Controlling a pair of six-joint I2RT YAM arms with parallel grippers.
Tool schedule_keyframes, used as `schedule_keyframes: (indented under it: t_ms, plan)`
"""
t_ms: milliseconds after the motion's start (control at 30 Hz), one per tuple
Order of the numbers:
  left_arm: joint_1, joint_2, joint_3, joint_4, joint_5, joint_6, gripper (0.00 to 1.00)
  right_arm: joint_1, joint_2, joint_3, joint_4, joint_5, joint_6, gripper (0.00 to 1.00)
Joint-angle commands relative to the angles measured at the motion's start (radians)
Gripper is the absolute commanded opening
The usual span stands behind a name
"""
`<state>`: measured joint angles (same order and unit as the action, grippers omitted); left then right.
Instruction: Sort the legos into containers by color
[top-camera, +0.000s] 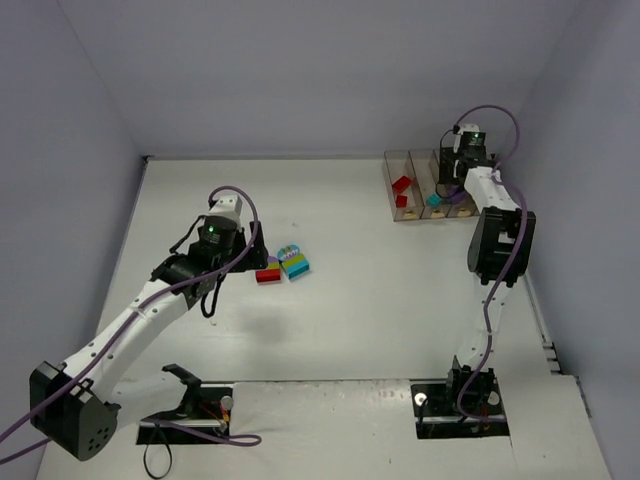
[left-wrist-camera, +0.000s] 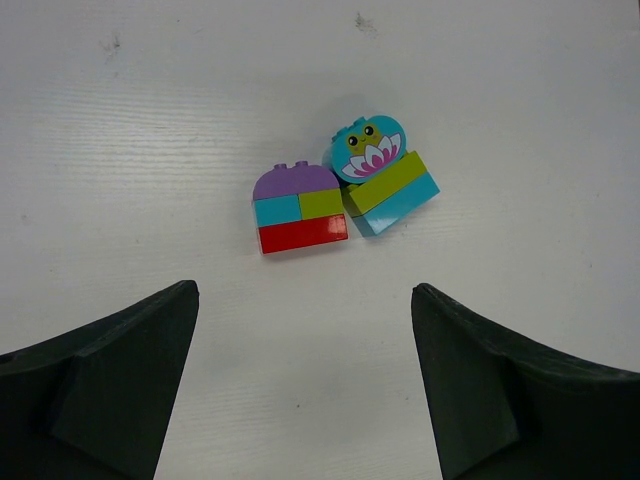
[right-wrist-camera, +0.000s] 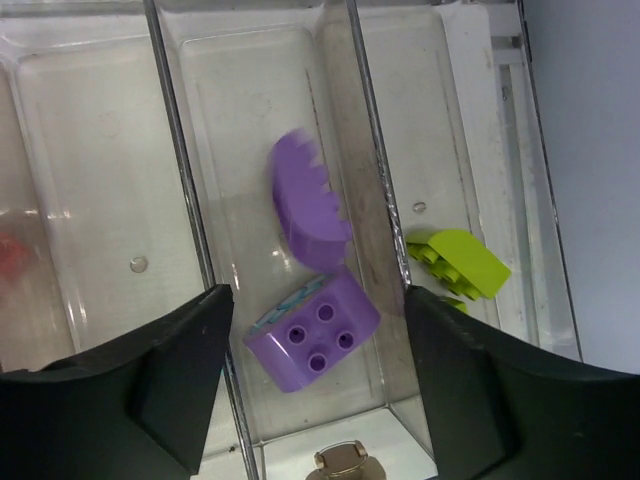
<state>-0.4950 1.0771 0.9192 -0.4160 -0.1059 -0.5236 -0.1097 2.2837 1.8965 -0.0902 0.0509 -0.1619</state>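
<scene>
Two multicolour lego stacks lie side by side on the table. One has a purple rounded top over teal, lime and red (left-wrist-camera: 300, 210) (top-camera: 268, 273). The other has a round teal frog top over lime and teal (left-wrist-camera: 385, 180) (top-camera: 294, 263). My left gripper (left-wrist-camera: 303, 290) (top-camera: 243, 264) is open and empty, just short of them. My right gripper (right-wrist-camera: 318, 305) (top-camera: 462, 168) is open over the row of clear containers (top-camera: 392, 160). In the bin below it are a blurred purple brick (right-wrist-camera: 310, 200) and a second purple brick (right-wrist-camera: 315, 335). A lime brick (right-wrist-camera: 458, 262) lies in the bin to the right.
Red bricks (top-camera: 402, 186) lie in the leftmost bin and a teal brick (top-camera: 435, 200) in the one beside it. Clear dividers (right-wrist-camera: 180, 200) separate the bins. The containers stand at the far right near the wall. The arm bases sit at the near edge.
</scene>
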Motion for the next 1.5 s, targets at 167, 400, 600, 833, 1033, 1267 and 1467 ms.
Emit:
schedule_keyframes:
  t_ms: [167, 400, 600, 833, 1033, 1267, 1467]
  plan:
    - [0.007, 0.055, 0.064, 0.006, -0.028, -0.006, 0.81, 0.010, -0.110, 0.033, 0.017, -0.081, 0.027, 0.69]
    - [0.006, 0.168, 0.128, -0.072, -0.100, -0.047, 0.84, 0.086, -0.323, -0.102, 0.024, -0.138, 0.096, 0.70]
    - [-0.007, 0.320, 0.194, -0.122, -0.112, -0.114, 0.85, 0.198, -0.478, -0.270, 0.050, -0.140, 0.162, 0.70]
    - [-0.017, 0.475, 0.242, -0.127, -0.120, -0.184, 0.85, 0.252, -0.622, -0.473, 0.064, -0.189, 0.242, 0.71]
    - [-0.027, 0.543, 0.254, -0.084, -0.113, -0.207, 0.85, 0.252, -0.743, -0.597, 0.110, -0.213, 0.289, 0.71]
    - [-0.036, 0.587, 0.271, -0.083, -0.095, -0.210, 0.85, 0.252, -0.812, -0.648, 0.113, -0.223, 0.306, 0.71]
    - [-0.042, 0.610, 0.251, -0.072, -0.080, -0.223, 0.82, 0.254, -0.831, -0.677, 0.118, -0.227, 0.312, 0.71]
